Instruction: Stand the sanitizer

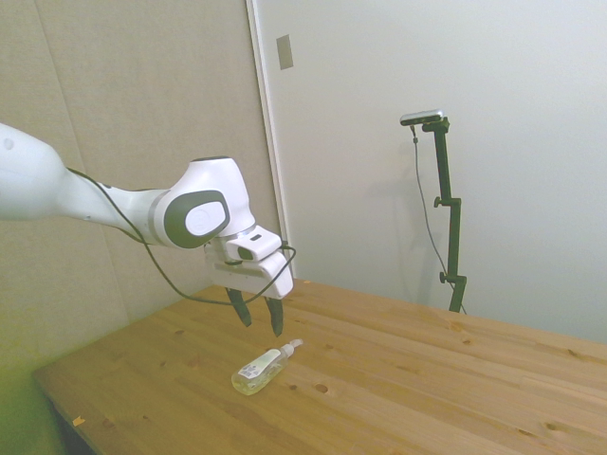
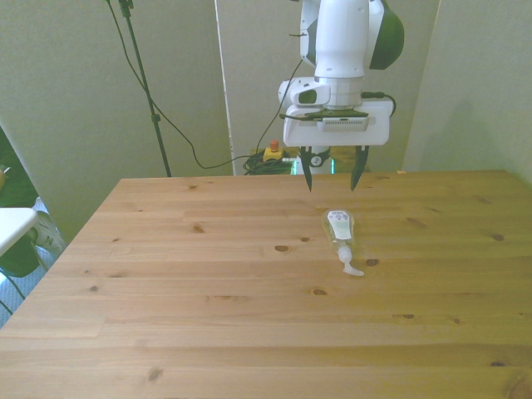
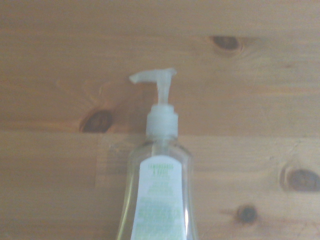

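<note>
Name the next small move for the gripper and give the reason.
Probably lower straight down. The open gripper hangs above the small clear plastic sanitizer bottle with a white pump top, which lies flat on the wooden table, untouched, with the pump pointing away from the arm.

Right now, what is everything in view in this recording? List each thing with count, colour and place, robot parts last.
sanitizer: one, clear bottle with pale yellowish liquid, white label and white pump top; lying on its side on the table, toward the front view's right, pump end pointing toward the camera.
table: one, light brown knotty wood; fills the lower part of every view.
yellow box with a red button: one, behind the table's far edge, next to the robot's base.
arm: one, white with dark joint covers; reaches in from the side view's left, a black cable hanging along it.
gripper: one, white body with dark fingers; open, pointing down, hanging above the sanitizer's base end and clear of it.
</note>
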Controlling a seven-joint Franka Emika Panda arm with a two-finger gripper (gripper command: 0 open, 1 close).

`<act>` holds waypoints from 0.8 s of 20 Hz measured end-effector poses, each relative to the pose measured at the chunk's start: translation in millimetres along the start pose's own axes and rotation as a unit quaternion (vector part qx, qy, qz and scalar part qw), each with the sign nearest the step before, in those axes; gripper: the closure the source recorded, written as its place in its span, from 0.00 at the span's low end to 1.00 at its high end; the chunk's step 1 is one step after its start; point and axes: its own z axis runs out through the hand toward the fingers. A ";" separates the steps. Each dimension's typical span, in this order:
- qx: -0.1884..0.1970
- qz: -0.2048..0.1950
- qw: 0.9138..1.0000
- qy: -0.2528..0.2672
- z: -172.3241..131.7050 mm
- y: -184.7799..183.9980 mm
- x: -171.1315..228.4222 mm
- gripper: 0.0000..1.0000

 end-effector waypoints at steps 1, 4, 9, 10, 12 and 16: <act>-0.002 -0.001 1.000 -0.001 1.8 -6.9 6.4 0.00; -0.005 -0.009 1.000 -0.004 9.5 -30.3 17.9 0.00; -0.015 -0.013 1.000 -0.003 34.6 -69.1 20.4 0.00; -0.016 -0.013 1.000 -0.004 40.8 -75.6 20.2 0.00; -0.020 -0.005 1.000 -0.003 53.9 -85.7 22.9 0.00; -0.032 0.003 0.999 -0.008 80.9 -93.9 35.2 0.00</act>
